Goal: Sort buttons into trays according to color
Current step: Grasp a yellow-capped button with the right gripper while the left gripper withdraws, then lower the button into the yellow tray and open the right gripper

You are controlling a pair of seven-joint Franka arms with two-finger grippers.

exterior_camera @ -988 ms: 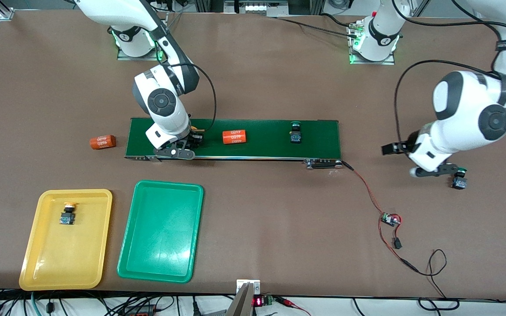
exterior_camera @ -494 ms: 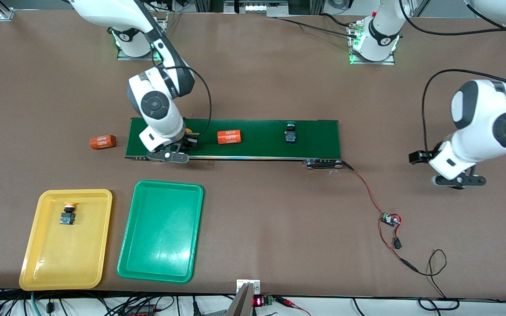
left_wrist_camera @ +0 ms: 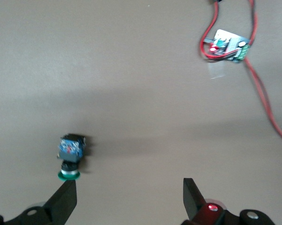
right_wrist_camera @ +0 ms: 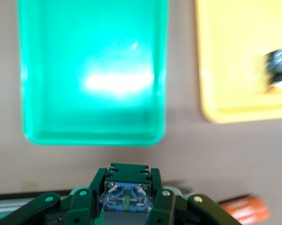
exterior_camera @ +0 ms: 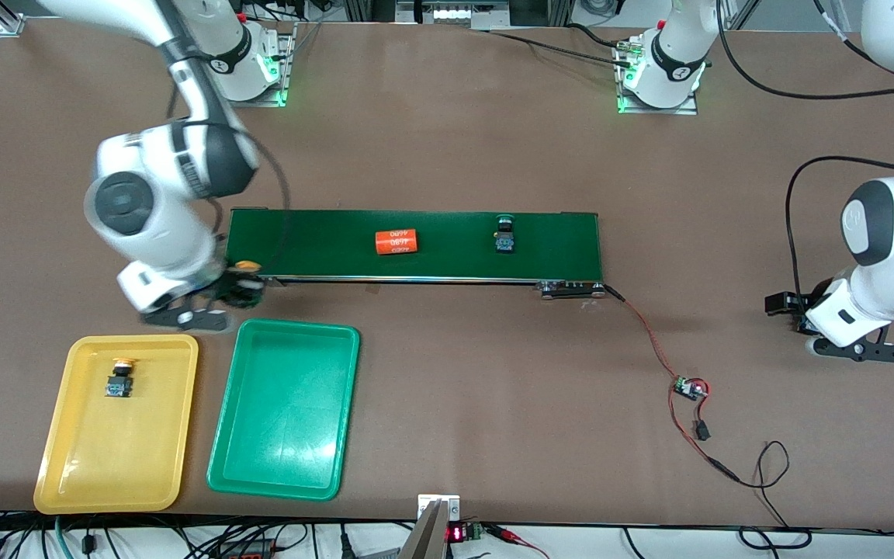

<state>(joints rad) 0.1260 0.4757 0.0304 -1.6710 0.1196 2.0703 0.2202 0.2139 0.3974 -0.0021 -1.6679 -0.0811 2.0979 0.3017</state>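
My right gripper (exterior_camera: 231, 293) is shut on a yellow-capped button (exterior_camera: 243, 278), its blue base (right_wrist_camera: 126, 197) between the dark green fingers. It hangs over the table strip between the conveyor and the trays. Just below it lie the green tray (exterior_camera: 284, 419) (right_wrist_camera: 91, 70) and the yellow tray (exterior_camera: 98, 458) (right_wrist_camera: 234, 61), which holds another yellow-capped button (exterior_camera: 119, 378) (right_wrist_camera: 279, 65). A green-capped button (exterior_camera: 504, 235) rides on the belt. My left gripper (exterior_camera: 854, 349) (left_wrist_camera: 129, 194) is open, well above the table at the left arm's end. A second green-capped button (left_wrist_camera: 70, 157) lies on its side just off one fingertip (left_wrist_camera: 65, 194).
The dark green conveyor belt (exterior_camera: 447, 248) carries an orange cylinder (exterior_camera: 396, 241). Another orange cylinder (right_wrist_camera: 244, 208) lies on the table beside the belt's end. A small circuit board (exterior_camera: 687, 387) (left_wrist_camera: 225, 45) with red and black wires lies between the belt and the left arm.
The right arm lifted the yellow-capped button off the belt's end and swung it toward the trays. The left arm drew toward its end of the table. The belt's cylinder and button shifted toward the right arm's end.
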